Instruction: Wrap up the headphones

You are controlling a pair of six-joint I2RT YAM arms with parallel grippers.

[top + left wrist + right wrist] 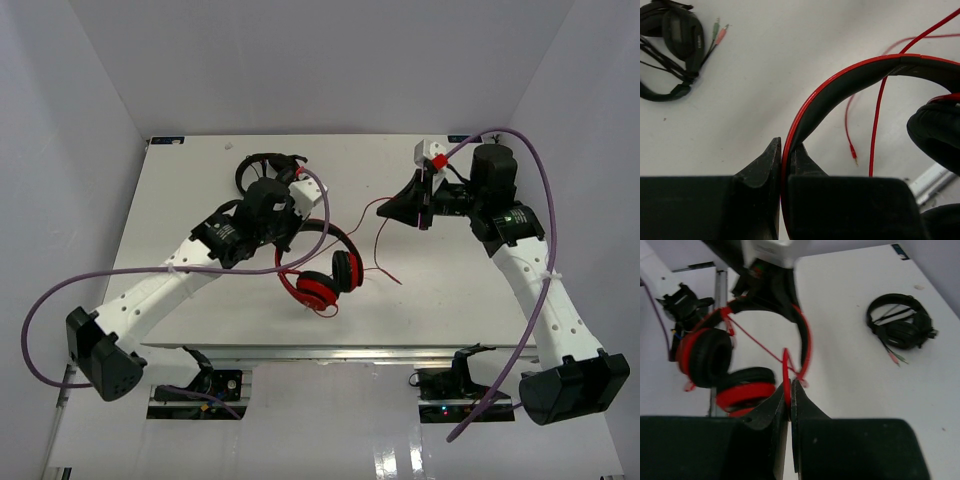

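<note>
The red headphones (320,280) hang just above the table's middle, earcups (705,357) low and folded toward each other. My left gripper (288,240) is shut on their red headband (855,75), which runs up from between the jaws (785,146). The thin red cable (378,245) trails right from the headphones. My right gripper (388,210) is shut on a stretch of that cable (786,365), pinched between the tips (789,385). The cable's plug end (854,152) lies loose on the table.
Black headphones (262,168) with a bundled cord lie at the back left of the white table (200,300), behind my left wrist; they also show in the wrist views (670,45) (900,322). The table's front edge (340,350) is some way in front of the earcups.
</note>
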